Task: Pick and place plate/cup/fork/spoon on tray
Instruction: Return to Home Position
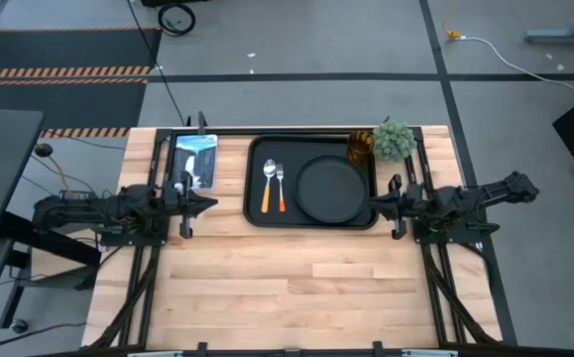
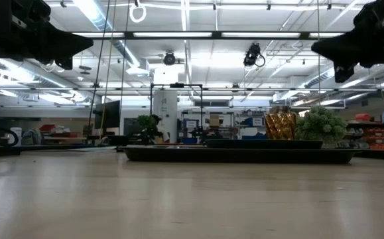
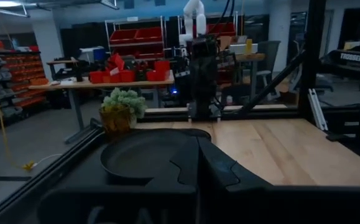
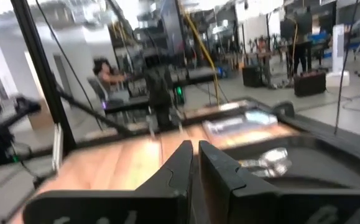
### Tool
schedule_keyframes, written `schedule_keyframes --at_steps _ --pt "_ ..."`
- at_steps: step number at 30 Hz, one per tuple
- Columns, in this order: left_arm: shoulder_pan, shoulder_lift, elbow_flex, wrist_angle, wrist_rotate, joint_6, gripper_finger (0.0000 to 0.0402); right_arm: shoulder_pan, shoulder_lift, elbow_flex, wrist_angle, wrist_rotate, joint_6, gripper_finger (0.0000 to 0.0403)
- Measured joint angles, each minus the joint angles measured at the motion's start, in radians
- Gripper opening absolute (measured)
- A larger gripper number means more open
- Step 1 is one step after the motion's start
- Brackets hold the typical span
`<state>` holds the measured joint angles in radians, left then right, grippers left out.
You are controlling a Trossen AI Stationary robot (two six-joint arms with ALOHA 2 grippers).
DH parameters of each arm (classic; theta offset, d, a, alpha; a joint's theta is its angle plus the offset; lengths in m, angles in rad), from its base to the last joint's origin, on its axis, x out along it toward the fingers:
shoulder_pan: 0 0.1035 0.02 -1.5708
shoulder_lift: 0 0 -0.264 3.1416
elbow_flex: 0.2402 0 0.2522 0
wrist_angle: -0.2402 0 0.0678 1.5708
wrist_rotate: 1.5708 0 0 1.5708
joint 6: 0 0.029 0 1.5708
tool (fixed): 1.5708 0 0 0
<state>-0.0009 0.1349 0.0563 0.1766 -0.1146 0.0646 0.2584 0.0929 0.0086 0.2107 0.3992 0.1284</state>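
Here the tray (image 1: 311,183) is seen at the tabletop's (image 1: 287,283) far edge, with the plate (image 1: 332,187) lying in its right half, the spoon (image 1: 269,185) and fork (image 1: 280,186) laid side by side in its left half, and the cup (image 1: 360,147) stood at its far right corner. The left claw (image 1: 205,205) is held off the tray's left edge, its fingers pressed together and empty. The right claw (image 1: 378,204) is held at the tray's right edge, likewise pressed together on nothing.

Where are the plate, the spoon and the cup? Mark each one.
plate (image 1: 332,188): high view, on the flat centre of the round plate.
spoon (image 1: 270,170): high view, on the silver bowl of the spoon.
cup (image 1: 360,147): high view, on the amber body of the cup.
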Motion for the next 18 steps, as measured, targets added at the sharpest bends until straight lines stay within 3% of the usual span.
schedule_keyframes --at_steps 7,18 --pt "-0.051 0.000 0.000 0.010 -0.020 0.051 0.0004 0.000 0.000 0.000 -0.112 0.000 0.000 0.0034" --pt "-0.106 0.000 0.001 -0.005 -0.020 0.051 0.0004 0.000 0.000 0.000 -0.123 0.000 0.000 0.0034"
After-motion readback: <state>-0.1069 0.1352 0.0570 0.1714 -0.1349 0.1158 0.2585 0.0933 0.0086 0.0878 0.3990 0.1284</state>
